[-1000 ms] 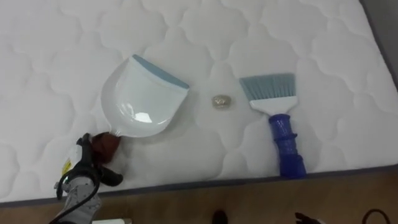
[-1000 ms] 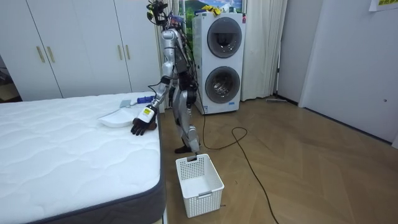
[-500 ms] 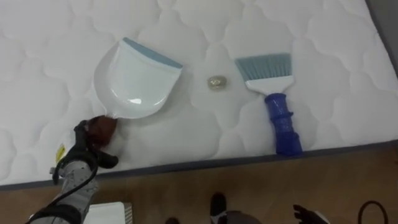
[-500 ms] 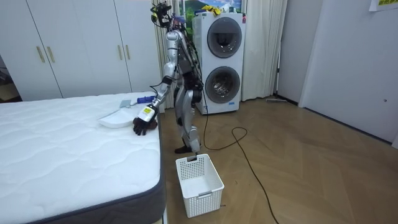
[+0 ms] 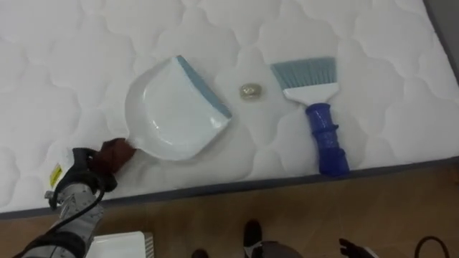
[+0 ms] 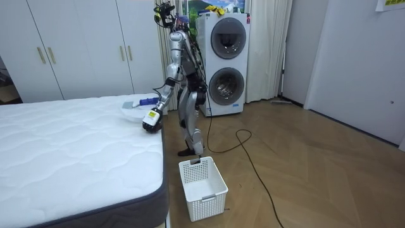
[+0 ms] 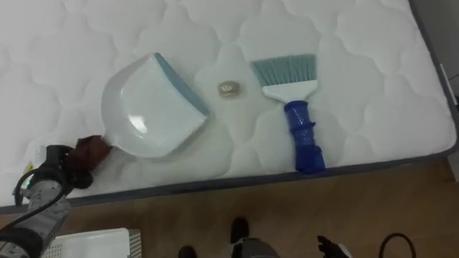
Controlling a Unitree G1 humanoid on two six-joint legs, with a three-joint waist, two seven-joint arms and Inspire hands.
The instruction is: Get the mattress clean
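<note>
on the white mattress (image 5: 72,57) a dustpan (image 5: 172,115) is gripped at its handle by the left hand (image 5: 84,168); a scrap (image 5: 249,90) is seen just beside the dustpan, a brush (image 5: 319,122) beyond.

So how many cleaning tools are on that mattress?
2. A white dustpan lies toward the left, its handle gripped by the robot's left hand; a blue-handled brush lies to the right, near the mattress edge.

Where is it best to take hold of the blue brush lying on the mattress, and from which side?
Grip the brush by its blue handle, coming from above at the near edge of the mattress. The brush lies flat, its handle end almost at that edge and its bristles pointing away.
</note>
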